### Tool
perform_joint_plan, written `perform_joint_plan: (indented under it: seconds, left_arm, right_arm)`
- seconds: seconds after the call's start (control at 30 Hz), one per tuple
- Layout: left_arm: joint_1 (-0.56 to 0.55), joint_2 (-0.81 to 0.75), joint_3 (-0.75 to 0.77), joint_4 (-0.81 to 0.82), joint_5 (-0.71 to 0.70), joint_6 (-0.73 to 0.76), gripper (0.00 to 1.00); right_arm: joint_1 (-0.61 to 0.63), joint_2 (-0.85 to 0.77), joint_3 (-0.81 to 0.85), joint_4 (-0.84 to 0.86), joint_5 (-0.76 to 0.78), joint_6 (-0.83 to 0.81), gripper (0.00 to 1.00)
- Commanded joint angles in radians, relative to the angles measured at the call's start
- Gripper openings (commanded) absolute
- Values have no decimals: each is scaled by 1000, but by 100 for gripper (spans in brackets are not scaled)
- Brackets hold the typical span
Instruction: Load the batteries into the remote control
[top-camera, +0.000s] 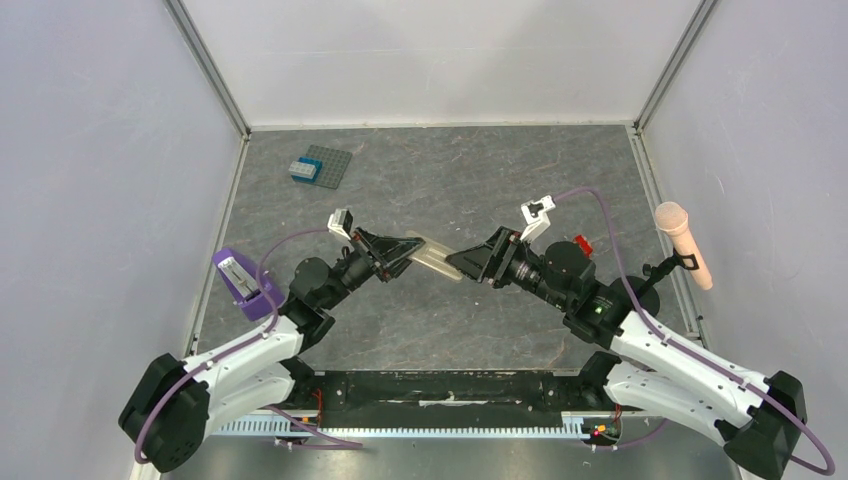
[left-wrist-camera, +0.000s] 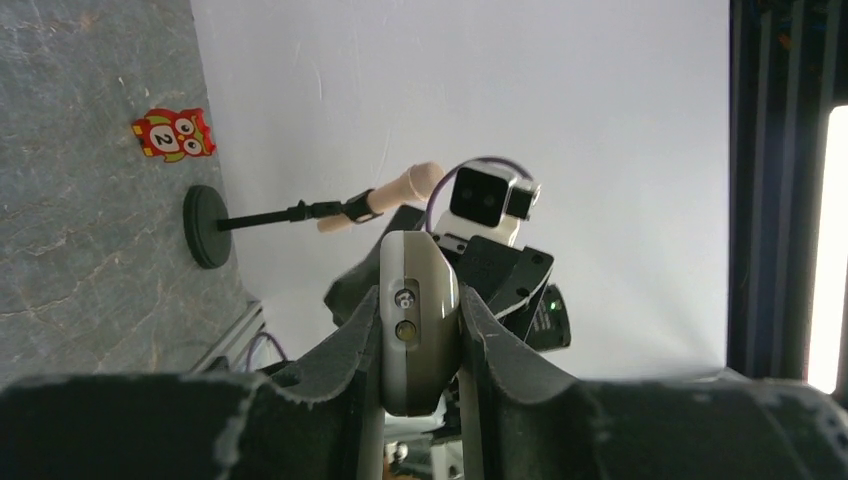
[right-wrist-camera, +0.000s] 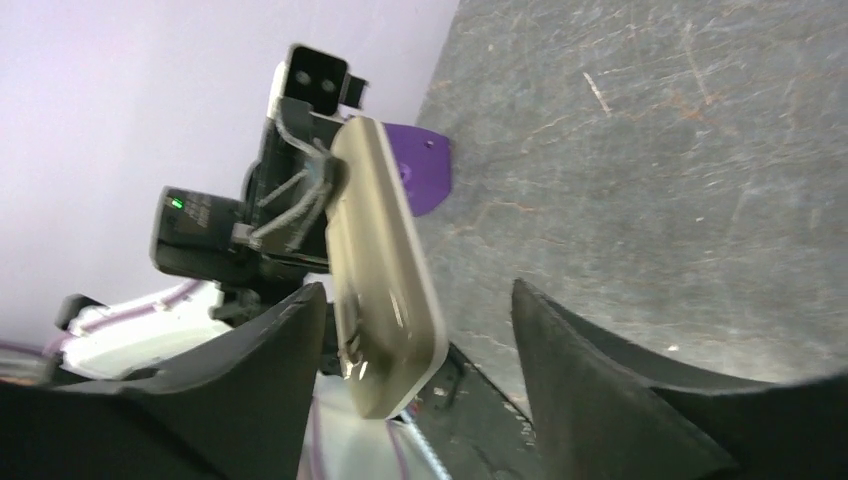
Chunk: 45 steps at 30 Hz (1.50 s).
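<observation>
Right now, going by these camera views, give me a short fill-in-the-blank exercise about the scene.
The left gripper is ___ on the remote control.
The right gripper stands ___ around the remote's other end.
The blue brick sits on a ___ studded plate.
The red owl piece shows the number ___.
Missing words: shut, open, grey, 2.

A single digit, 2, is seen on the small red owl-shaped figure (left-wrist-camera: 173, 134). It is printed dark on the owl's pale belly.
</observation>
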Motion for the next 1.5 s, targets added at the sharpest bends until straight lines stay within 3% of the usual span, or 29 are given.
perform_joint_plan:
  seconds: [0.0,0.07,0.23,0.37,0.5,0.6,0.83,0.9,1.0,1.07,1.2,1.3,1.47]
  left_arm:
    - [-1,-48,51,-15,102,211,2]
    - [-2,-53,85,-147,153,330,2]
    - [2,-35,150,-329,276,522,2]
    - [2,-10,214,-348,443,635,2]
    - [2,15,252,-335,579,701,2]
    - [0,17,257,-290,670,722,2]
    - [0,10,238,-255,721,732,2]
    - [0,10,231,-241,716,725,4]
    - [0,20,228,-207,706,697,13]
    - [0,25,228,-204,692,691,27]
    - [1,16,242,-318,594,741,68]
    - [3,-19,308,-637,359,868,72]
    - [11,-94,426,-1183,-293,907,75]
  right_arm:
    - [7,-26,26,-37,-8,-88,80]
    - [8,-36,59,-59,-8,-166,86]
    - [7,-6,131,-139,-144,-429,91]
    - [7,74,191,-246,-337,-600,91]
    - [7,113,185,-264,-470,-651,90]
    - [7,138,159,-267,-503,-650,77]
    - [7,142,57,-152,-618,-568,51]
    - [7,141,33,-97,-637,-520,38]
    - [7,155,19,-26,-665,-461,17]
    - [8,163,20,-14,-651,-446,10]
    - [7,176,60,-93,-518,-478,0]
    - [6,200,115,-225,-366,-530,0]
    - [-10,283,203,-464,102,-597,0]
